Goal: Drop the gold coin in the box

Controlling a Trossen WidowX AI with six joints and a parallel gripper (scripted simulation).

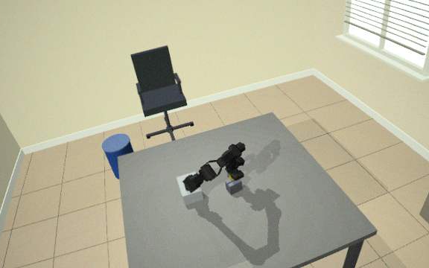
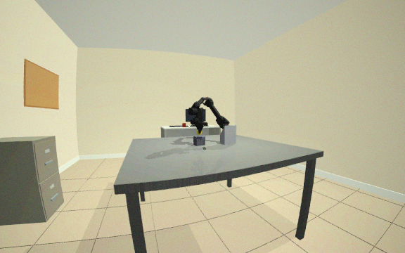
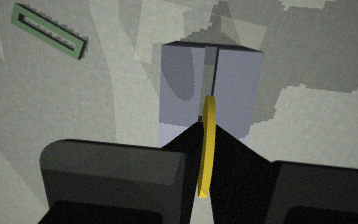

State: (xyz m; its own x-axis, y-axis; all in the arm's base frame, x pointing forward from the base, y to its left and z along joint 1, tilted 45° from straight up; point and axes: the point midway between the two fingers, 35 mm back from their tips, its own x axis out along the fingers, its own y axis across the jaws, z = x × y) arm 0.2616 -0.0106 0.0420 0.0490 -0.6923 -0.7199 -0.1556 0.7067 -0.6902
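The coin [image 3: 208, 145] looked smooth, matt yellow; the box [image 3: 232, 85] matt grey; the table [image 1: 281, 223] had a faintly glossy sheen.

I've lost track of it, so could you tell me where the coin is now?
In the wrist view the coin is pinched edge-on in the hand, right above the box's slot.

No readable text, labels, brands or numbers showed in any view; the cork board [image 2: 41, 84] on the left wall was blank.
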